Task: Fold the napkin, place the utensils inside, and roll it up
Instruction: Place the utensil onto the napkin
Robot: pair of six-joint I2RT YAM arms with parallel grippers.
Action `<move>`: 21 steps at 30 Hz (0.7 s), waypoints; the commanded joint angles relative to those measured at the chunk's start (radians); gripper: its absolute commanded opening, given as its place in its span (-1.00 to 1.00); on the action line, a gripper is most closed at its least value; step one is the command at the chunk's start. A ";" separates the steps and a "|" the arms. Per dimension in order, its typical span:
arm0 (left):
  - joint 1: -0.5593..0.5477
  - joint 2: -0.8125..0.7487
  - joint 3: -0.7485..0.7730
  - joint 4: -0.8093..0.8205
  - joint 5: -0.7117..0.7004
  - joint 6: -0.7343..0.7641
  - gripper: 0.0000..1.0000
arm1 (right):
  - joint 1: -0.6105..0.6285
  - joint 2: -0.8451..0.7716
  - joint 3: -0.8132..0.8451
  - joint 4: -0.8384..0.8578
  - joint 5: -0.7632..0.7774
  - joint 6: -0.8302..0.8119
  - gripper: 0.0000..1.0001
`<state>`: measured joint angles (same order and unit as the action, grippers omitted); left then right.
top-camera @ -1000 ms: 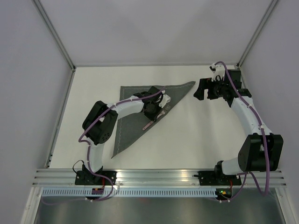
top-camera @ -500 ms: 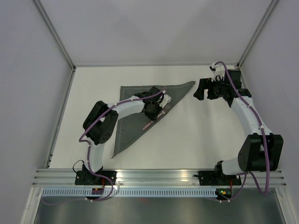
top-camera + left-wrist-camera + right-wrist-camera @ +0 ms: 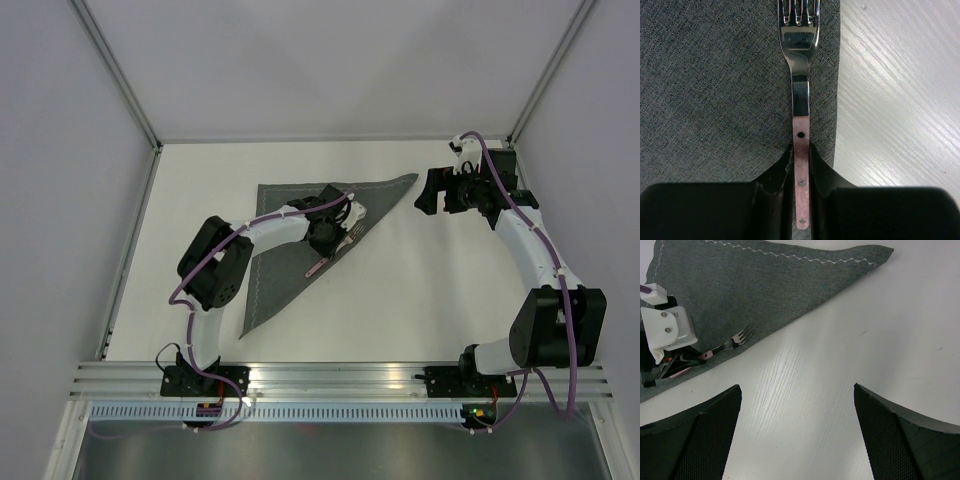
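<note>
The dark grey napkin (image 3: pixel 290 230) lies folded into a triangle on the white table; it also shows in the left wrist view (image 3: pixel 715 90) and the right wrist view (image 3: pixel 765 285). A fork (image 3: pixel 800 75) with a copper-pink handle lies on the napkin along its folded edge, tines pointing away from the left gripper. It also shows from above (image 3: pixel 335 250) and in the right wrist view (image 3: pixel 732 342). My left gripper (image 3: pixel 801 165) is shut on the fork's handle, low over the cloth. My right gripper (image 3: pixel 432 195) is open and empty above bare table, right of the napkin's tip.
The white table (image 3: pixel 420 280) is fenced by a raised frame rail at left (image 3: pixel 130 250) and back. The napkin's stitched hem (image 3: pixel 790 257) runs along its far edge. No other utensil is in view.
The left gripper and fork have shifted very slightly; otherwise nothing has visibly changed. The right arm has not moved.
</note>
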<state>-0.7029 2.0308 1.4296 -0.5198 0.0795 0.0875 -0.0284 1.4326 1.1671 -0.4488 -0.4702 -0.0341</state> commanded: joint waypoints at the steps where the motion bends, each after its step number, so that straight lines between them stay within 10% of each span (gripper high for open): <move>1: -0.001 0.011 0.002 0.009 -0.038 0.003 -0.95 | -0.002 -0.023 -0.006 0.010 -0.008 -0.006 0.96; 21: -0.001 0.016 0.026 0.009 -0.006 -0.017 -0.95 | -0.002 -0.021 -0.006 0.009 -0.011 -0.004 0.96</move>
<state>-0.7029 2.0308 1.4300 -0.5198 0.0814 0.0872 -0.0284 1.4326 1.1671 -0.4488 -0.4732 -0.0341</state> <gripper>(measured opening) 0.164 0.979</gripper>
